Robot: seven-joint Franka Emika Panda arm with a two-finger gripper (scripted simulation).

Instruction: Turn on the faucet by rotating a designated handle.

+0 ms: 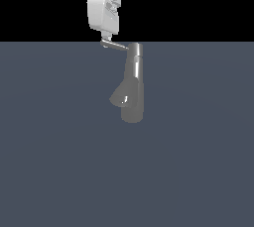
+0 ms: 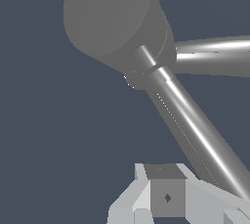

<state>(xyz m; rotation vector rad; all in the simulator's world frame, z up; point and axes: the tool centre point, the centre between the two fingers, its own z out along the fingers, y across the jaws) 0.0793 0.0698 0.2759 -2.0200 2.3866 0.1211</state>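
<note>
Meeting the handle beside the faucet, the end effector (pads only wrist-visible) has an unreadable grip

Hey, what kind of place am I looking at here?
Likely a bare simulated test scene, not a real kitchen: a lone faucet stands on a flat grey floor against black, the arm's tool by its handle.

One faucet is standing here, carrying one handle. One gripper is showing, and nothing else is countable.
</note>
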